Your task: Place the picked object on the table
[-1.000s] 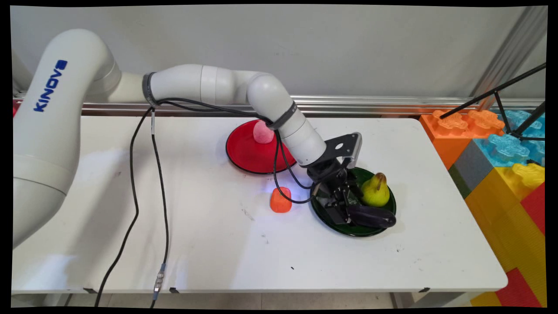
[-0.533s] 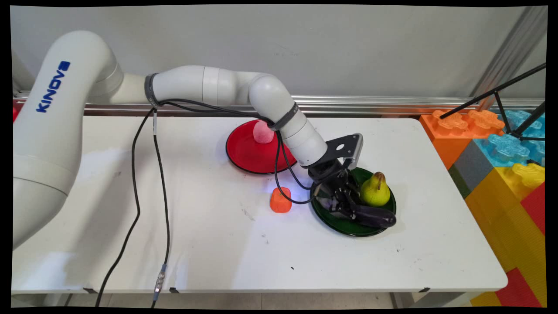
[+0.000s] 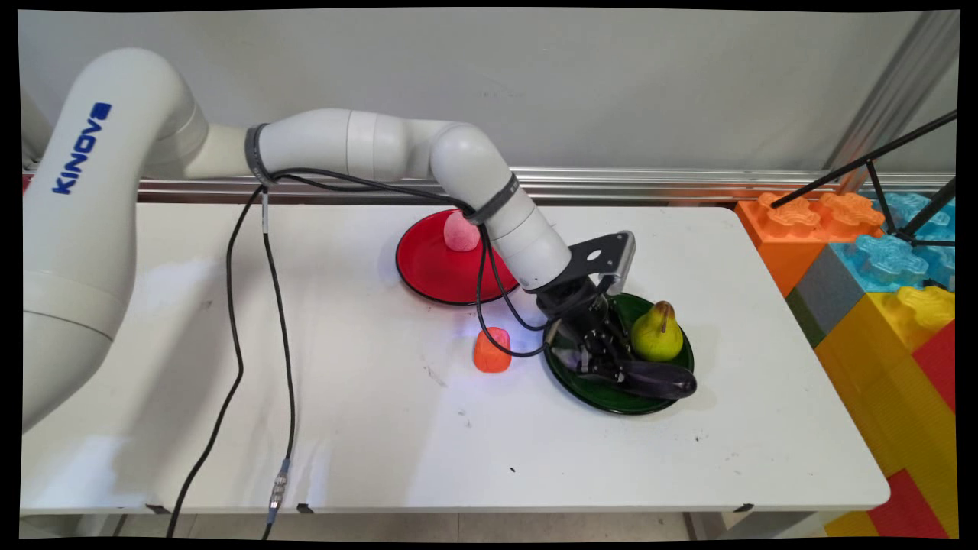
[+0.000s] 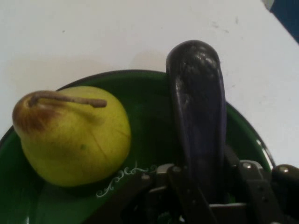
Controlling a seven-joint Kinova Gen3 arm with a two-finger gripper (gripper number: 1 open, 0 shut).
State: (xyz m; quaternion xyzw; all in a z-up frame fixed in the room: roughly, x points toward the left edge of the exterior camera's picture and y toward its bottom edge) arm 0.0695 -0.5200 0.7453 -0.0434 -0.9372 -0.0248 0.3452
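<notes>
Main view: a fixed camera above the table's [image 3: 382, 443] near side, looking down and across to the wall [image 3: 535, 84] behind, far enough back to take in nearly the whole tabletop.
Hand view: a camera on the arm's hand, looking along the gripper [image 4: 205, 196], whose black linkage rises from the bottom edge; it sits very close to the green plate [image 4: 149, 135].
Shared ground: both views take in the green plate [image 3: 603, 397], the pear [image 3: 655, 334] [image 4: 74, 135] and the dark aubergine [image 3: 661, 378] [image 4: 198, 112]; the hand view also catches a strip of white table beyond the plate.
</notes>
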